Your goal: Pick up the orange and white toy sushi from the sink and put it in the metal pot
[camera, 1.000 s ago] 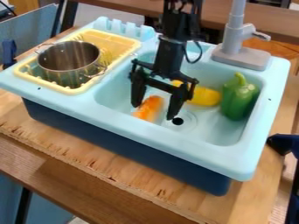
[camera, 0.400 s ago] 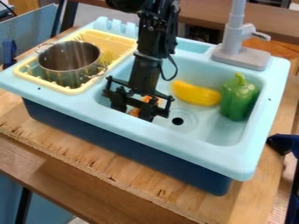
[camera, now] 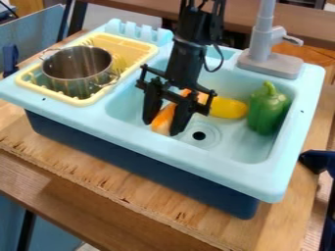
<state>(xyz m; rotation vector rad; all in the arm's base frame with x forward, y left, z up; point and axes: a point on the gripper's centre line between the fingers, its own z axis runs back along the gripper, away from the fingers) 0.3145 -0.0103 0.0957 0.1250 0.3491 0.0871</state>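
The black gripper hangs down into the left half of the sink basin, shut on an orange carrot-like thing. This orange thing lies slanted between the two fingers, its lower end low near the basin's front wall and part of it hidden behind the gripper. A yellow, elongated thing rests in the basin just right of the gripper, its left end partly covered by it. Beside that, at the right, a green pepper stands with its stem up.
The light blue sink has a drain hole right of the gripper. A metal pot sits in a yellow drying rack at the left. Behind the basin rises a grey faucet. A dark blue object is at the right edge.
The gripper first went left and down over the orange thing, then back right and up. Its fingers are closer together than a second ago, and more of the orange thing shows above them.
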